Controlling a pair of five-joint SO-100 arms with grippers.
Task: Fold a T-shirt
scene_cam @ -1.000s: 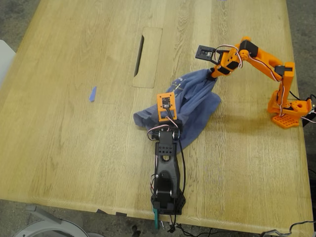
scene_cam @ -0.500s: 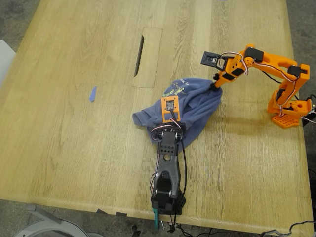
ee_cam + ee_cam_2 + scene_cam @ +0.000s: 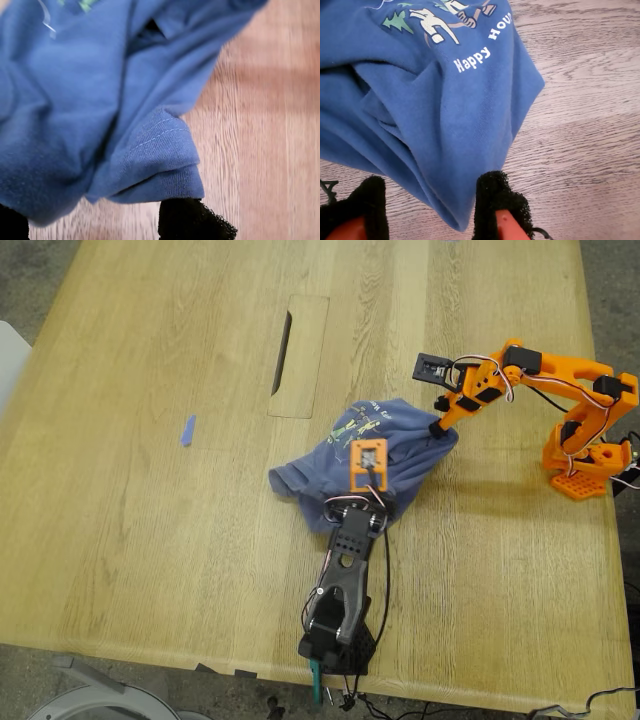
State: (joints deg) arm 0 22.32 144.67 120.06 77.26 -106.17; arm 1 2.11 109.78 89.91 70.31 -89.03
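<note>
The blue T-shirt [image 3: 385, 450] lies crumpled on the wooden table [image 3: 150, 540], right of centre in the exterior view, with its print facing up. The orange arm carries my second gripper [image 3: 441, 426], which pinches the shirt's edge nearest the exterior view's right. In the second wrist view a fold of the T-shirt [image 3: 445, 125] with white lettering hangs between my second gripper's [image 3: 427, 212] black pads. The black arm reaches in from the table's front edge. Its first gripper [image 3: 354, 508] holds the near hem, partly hidden under its camera mount. In the first wrist view the T-shirt's [image 3: 100, 100] stitched hem sits at my first gripper [image 3: 102, 222].
A rectangular slot panel [image 3: 298, 355] is set into the table beyond the shirt. A small blue scrap [image 3: 188, 430] lies toward the exterior view's left. The orange arm's base [image 3: 585, 465] stands near the table's edge at the exterior view's right.
Both grippers have moved toward the exterior view's right with the shirt. The orange gripper came down and nearer. The shirt has spread flatter, and more of its print shows.
</note>
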